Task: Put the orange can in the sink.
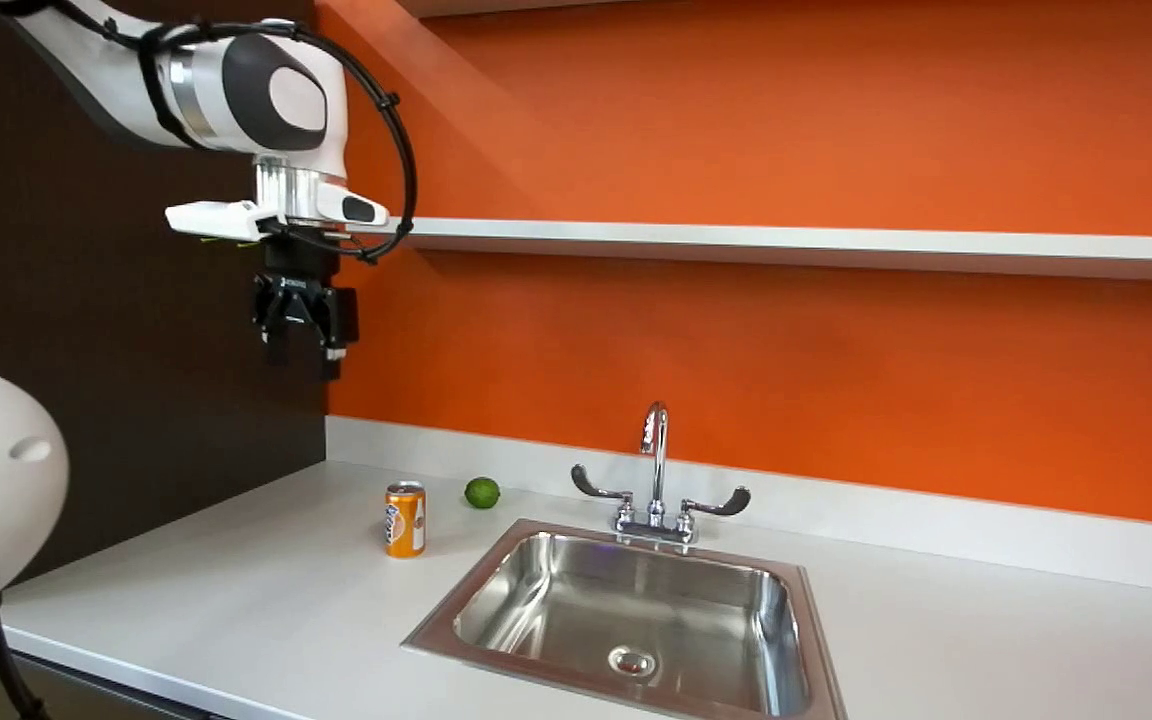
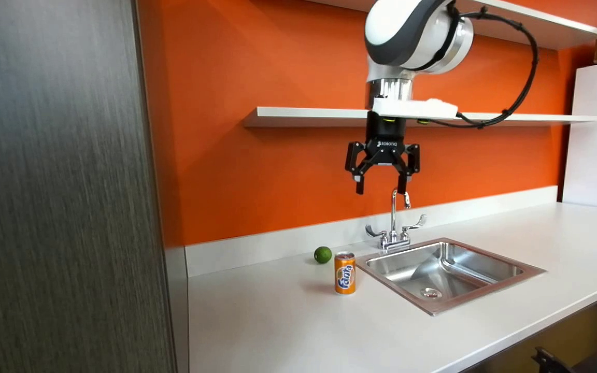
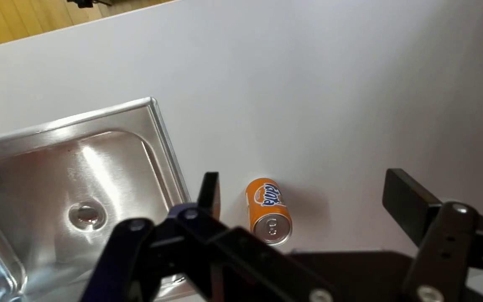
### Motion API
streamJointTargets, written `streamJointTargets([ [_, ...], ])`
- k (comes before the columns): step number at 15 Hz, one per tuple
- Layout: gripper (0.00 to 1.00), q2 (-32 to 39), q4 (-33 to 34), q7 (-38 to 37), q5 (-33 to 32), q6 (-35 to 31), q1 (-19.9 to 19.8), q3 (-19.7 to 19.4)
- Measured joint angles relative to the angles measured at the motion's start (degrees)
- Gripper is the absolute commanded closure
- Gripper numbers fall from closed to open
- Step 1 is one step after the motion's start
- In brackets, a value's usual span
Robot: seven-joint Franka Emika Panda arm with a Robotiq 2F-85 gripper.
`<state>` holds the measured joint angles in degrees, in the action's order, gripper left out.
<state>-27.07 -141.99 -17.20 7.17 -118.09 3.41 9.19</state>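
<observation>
You should probably be shifting the gripper point(image 2: 381, 191) until it is hanging centred over the orange can point(image 2: 345, 273), then lowering straight so you are not tipping it. The fingers point(image 3: 407, 205) are sitting wide apart, gripping nothing. The can is standing upright on the surface point(image 2: 278, 316), well below the gripper, seemingly not squarely beneath it.

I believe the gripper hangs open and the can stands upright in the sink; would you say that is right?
Not quite: the can is on the counter beside the sink, not in it, as both exterior views show. The rest holds: the can stands upright, and the gripper hangs open.
</observation>
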Motion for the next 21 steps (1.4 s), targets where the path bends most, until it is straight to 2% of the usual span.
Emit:
streamJointTargets([
  [13, 0.00, 31.28, 17.11, -0.06, -3.07, -3.23, -0.05, -2.49],
  [21, 0.00, 42.93, 26.11, 0.02, -3.04, -3.27, 0.47, -3.99],
])
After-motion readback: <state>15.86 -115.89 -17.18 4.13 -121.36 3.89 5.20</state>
